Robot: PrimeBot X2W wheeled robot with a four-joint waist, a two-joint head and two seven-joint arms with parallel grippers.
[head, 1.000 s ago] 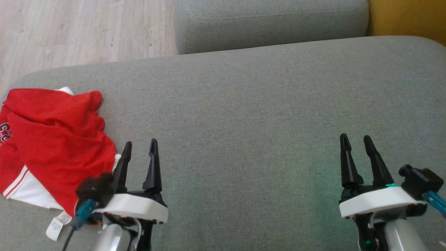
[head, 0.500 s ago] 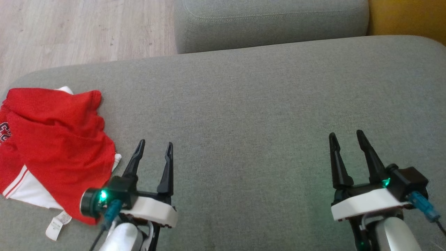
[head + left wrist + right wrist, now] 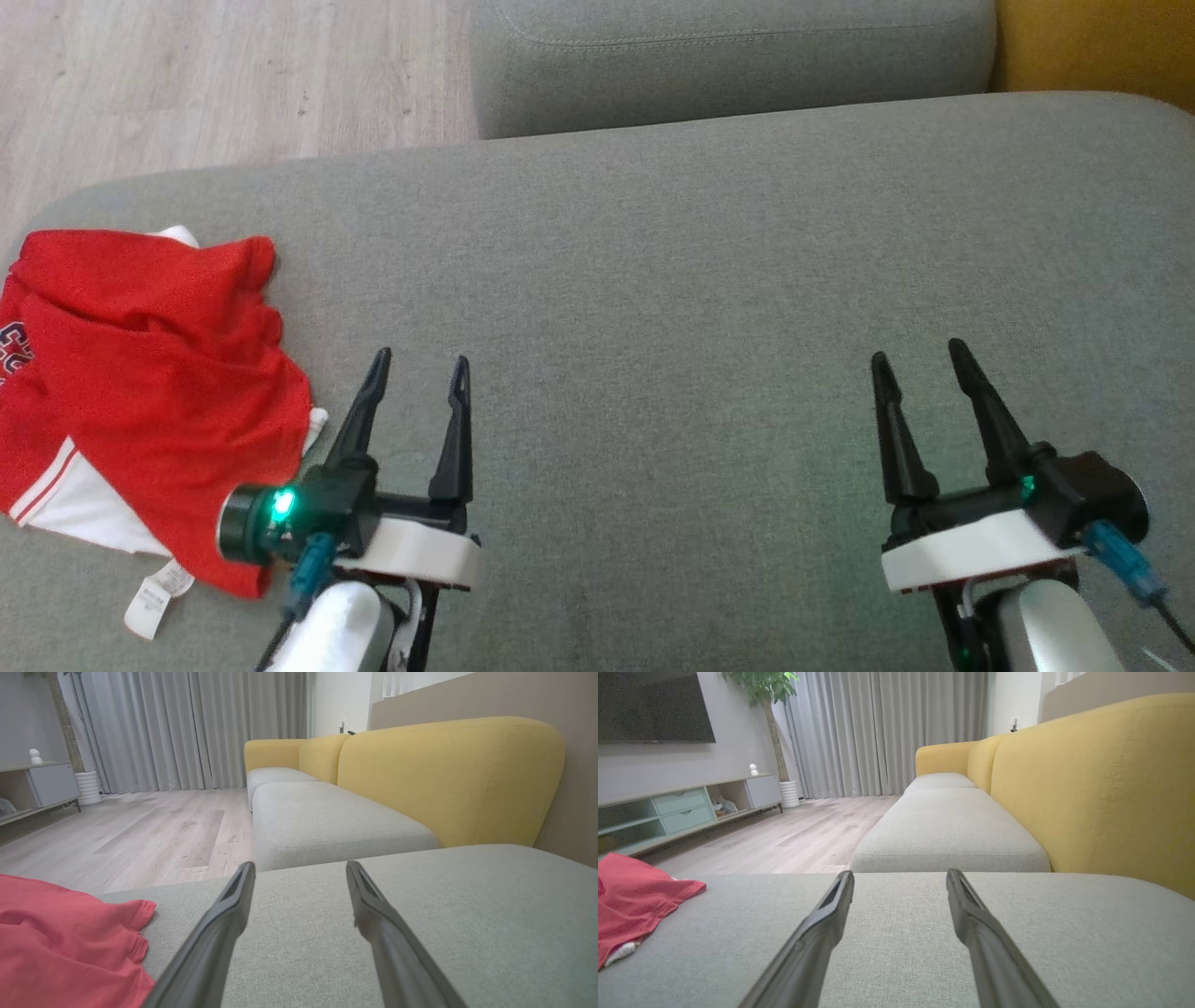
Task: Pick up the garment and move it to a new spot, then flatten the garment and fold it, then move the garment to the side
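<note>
A crumpled red garment (image 3: 149, 383) with white trim and a white label lies on the far left of the grey cushion (image 3: 672, 280). It also shows low on the left as the red garment (image 3: 60, 947) in the left wrist view and as the red garment (image 3: 635, 896) in the right wrist view. My left gripper (image 3: 420, 359) hovers just right of the garment, open, nothing between its fingers. My right gripper (image 3: 917, 352) stands open over bare cushion at the lower right, far from the garment.
A second grey cushion (image 3: 728, 56) adjoins at the back, with a yellow backrest (image 3: 1092, 42) on the right. Wooden floor (image 3: 205, 84) lies beyond the cushion's left edge. A low TV cabinet (image 3: 682, 807) and curtains (image 3: 887, 732) stand across the room.
My left gripper has shifted right and forward, away from the garment's edge, and rolled at the wrist. My right gripper has moved slightly left and forward. The garment has not moved.
</note>
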